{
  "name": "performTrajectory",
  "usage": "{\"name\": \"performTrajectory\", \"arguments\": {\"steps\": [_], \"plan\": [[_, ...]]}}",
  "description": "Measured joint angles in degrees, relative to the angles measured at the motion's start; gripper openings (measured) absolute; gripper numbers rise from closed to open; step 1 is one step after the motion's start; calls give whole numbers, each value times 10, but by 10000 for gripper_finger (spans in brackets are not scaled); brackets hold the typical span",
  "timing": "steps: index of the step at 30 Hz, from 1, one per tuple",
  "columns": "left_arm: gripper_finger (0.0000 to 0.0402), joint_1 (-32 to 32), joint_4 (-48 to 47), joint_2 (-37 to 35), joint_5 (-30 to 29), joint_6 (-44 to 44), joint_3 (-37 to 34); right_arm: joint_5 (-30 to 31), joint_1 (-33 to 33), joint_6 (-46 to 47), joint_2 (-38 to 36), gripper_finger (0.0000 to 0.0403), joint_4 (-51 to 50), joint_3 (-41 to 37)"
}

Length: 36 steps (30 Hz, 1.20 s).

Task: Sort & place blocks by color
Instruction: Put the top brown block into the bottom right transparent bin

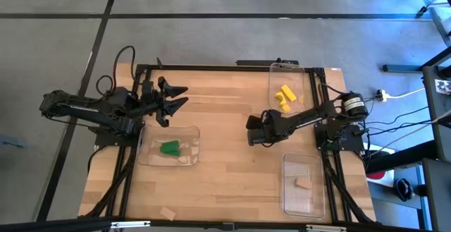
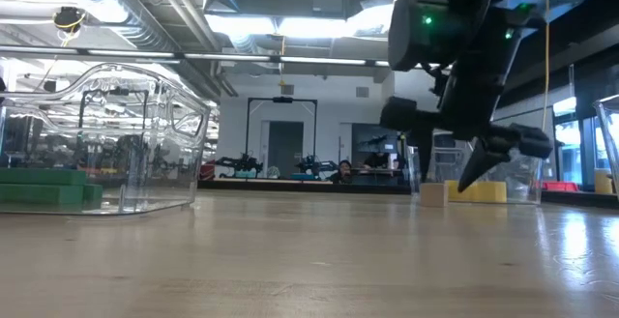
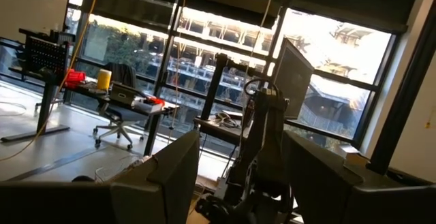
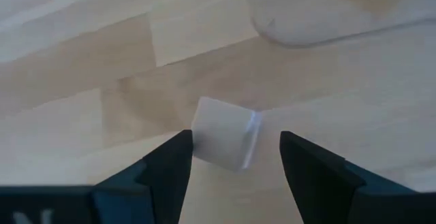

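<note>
A pale tan block point(image 4: 221, 142) lies flat on the wooden table, also seen in the low view point(image 2: 432, 194). My right gripper point(image 4: 231, 159) is open, slants down over the block and has one finger on either side of it. In the high view this gripper point(image 1: 252, 130) hides the block. Green blocks point(image 1: 170, 147) lie in a clear tray point(image 1: 192, 135) at the left. Yellow blocks point(image 1: 285, 96) lie in a clear tray point(image 1: 276, 70) at the far right. My left gripper point(image 1: 175, 96) hovers open above the table's far left and holds nothing.
A third clear tray point(image 1: 303, 202) at the near right holds one tan block point(image 1: 303, 183). Another tan block point(image 1: 167, 213) lies at the table's near edge. Bare wood stretches across the middle of the table between the trays.
</note>
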Motion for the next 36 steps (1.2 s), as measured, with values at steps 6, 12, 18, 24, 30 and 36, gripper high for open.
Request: {"name": "performTrajectory", "arguments": {"steps": [6, 12, 18, 24, 30, 36], "plan": [[200, 0, -1, 0, 0, 0, 0, -7, -12, 2, 18, 224, 32, 0], [200, 0, -1, 0, 0, 5, 0, -18, -14, -5, 22, 224, 34, 0], [200, 0, -1, 0, 0, 21, 0, -20, -14, -59, 22, 224, 31, 0], [200, 0, -2, 0, 0, 21, 0, -34, -14, -123, 22, 147, 28, 0], [200, 0, -2, 0, -11, 21, 0, -35, -7, -241, -11, 7, 16, 0], [200, 0, -2, 0, -19, 21, 0, -33, 17, -371, -100, 0, -15, 0]]}}
